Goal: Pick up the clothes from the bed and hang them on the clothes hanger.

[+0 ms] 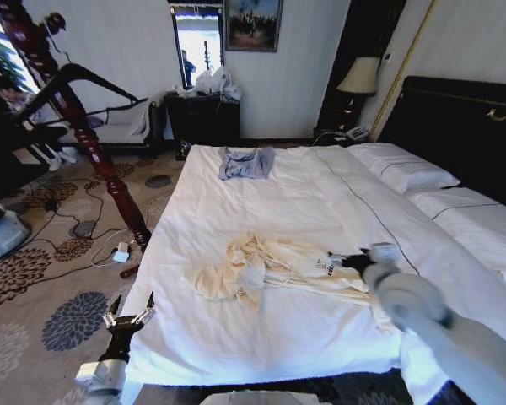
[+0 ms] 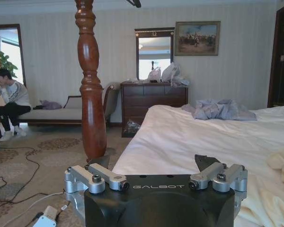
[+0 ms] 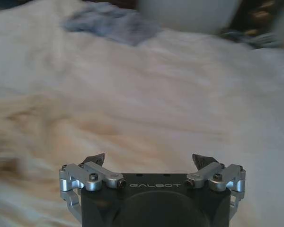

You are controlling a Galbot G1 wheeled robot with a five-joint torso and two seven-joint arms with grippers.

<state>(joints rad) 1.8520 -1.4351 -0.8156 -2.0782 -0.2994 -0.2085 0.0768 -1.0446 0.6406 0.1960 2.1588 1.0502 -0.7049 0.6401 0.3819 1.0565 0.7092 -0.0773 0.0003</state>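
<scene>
The cream clothes (image 1: 266, 272) lie crumpled on the white bed (image 1: 236, 202), near its foot. My right gripper (image 1: 341, 261) hovers open just over their right edge. In the right wrist view that gripper (image 3: 149, 160) is open over the sheet, the clothes (image 3: 33, 123) to the left. My left gripper (image 1: 128, 316) is open and low by the bed's left edge. In its wrist view, the left gripper (image 2: 151, 164) holds nothing and the clothes (image 2: 280, 165) show off to one side. The black clothes hanger (image 1: 84, 78) hangs on the pole at far left.
A reddish-brown turned pole (image 1: 101, 160) stands on the carpet left of the bed. A folded grey-blue garment (image 1: 244, 162) lies far up the sheet. Cables and a power strip (image 1: 121, 251) litter the carpet. A dark dresser (image 1: 204, 118) and pillows (image 1: 405, 169) are beyond.
</scene>
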